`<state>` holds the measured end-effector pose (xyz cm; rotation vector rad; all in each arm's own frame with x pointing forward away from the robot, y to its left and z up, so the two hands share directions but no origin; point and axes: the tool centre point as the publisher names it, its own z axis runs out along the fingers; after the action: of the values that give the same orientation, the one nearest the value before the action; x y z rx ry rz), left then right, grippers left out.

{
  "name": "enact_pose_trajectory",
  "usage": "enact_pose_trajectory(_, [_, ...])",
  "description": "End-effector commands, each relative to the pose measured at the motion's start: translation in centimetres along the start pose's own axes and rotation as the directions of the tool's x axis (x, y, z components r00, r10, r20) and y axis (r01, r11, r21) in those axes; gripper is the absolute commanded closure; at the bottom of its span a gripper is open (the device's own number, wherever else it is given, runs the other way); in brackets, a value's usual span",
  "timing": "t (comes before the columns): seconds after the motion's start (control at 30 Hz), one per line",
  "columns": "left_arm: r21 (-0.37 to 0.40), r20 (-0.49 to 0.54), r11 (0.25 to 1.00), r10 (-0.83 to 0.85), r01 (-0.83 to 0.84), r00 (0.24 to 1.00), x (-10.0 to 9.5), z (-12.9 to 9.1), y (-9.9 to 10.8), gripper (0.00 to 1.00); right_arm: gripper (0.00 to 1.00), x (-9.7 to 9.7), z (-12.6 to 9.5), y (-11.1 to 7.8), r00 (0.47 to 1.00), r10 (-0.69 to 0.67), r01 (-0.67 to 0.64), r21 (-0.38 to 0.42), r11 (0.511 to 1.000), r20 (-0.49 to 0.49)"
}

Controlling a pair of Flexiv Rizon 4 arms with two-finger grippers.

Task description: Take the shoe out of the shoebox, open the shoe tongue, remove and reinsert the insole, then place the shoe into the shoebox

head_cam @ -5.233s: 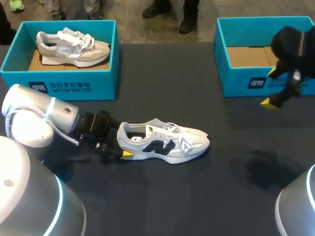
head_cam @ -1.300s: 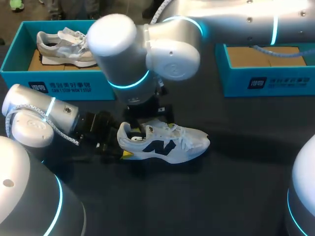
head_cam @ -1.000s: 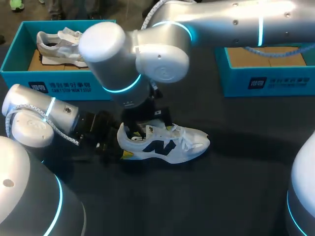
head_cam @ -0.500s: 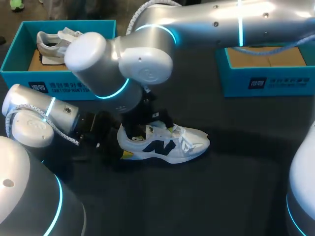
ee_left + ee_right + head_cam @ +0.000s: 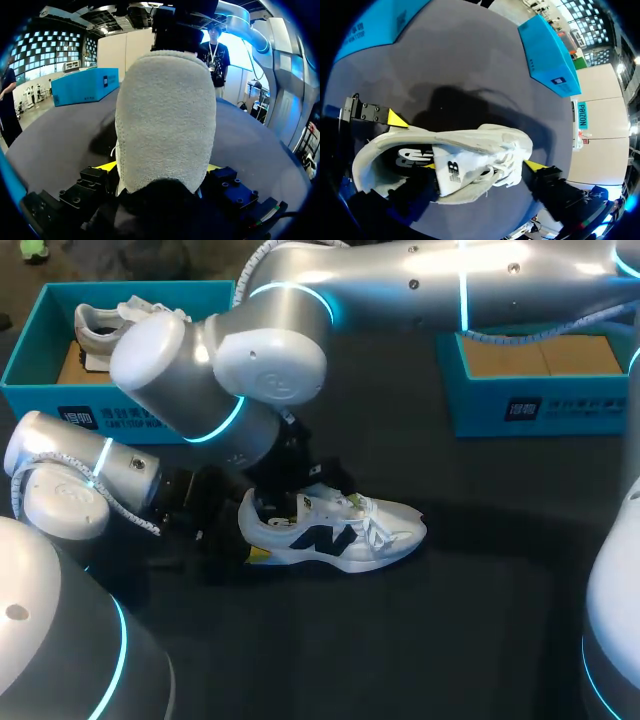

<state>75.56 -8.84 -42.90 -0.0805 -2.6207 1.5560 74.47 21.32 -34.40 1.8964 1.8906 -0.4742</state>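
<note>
The white mesh sneaker with a dark side logo [image 5: 345,532] is standing on its sole on the dark bench [image 5: 460,640], outside the boxes. Its long axis is running across the robot, toe pointing to the robot's right. The left end effector [image 5: 160,167] is clenching its heel from both sides. The right end effector [image 5: 482,165] is sitting at the tongue; it is not gripping yet.
</note>
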Motion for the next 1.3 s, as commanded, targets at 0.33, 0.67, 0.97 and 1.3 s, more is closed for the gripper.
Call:
enact_pose_trajectory(0.33, [-0.004,-0.002,1.0,-0.001,0.001,1.0,-0.3,0.6,0.2,1.0,0.7,-1.4,-1.8,-0.6,0.991,0.134,-0.134,-0.021,0.991,-0.008])
enact_pose_trajectory(0.67, [-0.004,-0.002,1.0,-0.001,0.001,1.0,-0.3,0.6,0.2,1.0,1.0,-2.9,-2.1,-0.5,0.984,0.167,-0.169,-0.028,0.985,-0.054])
enact_pose_trajectory(0.97, [-0.004,-0.002,1.0,-0.001,0.001,1.0,-0.3,0.6,0.2,1.0,1.0,-6.2,-0.6,-0.3,0.967,0.196,-0.202,-0.02,0.979,-0.165])
enact_pose_trajectory(1.3, [-0.004,-0.002,1.0,-0.001,0.001,1.0,-0.3,0.6,0.2,1.0,1.0,-9.7,1.7,0.1,0.947,0.232,-0.24,-0.009,0.971,-0.22])
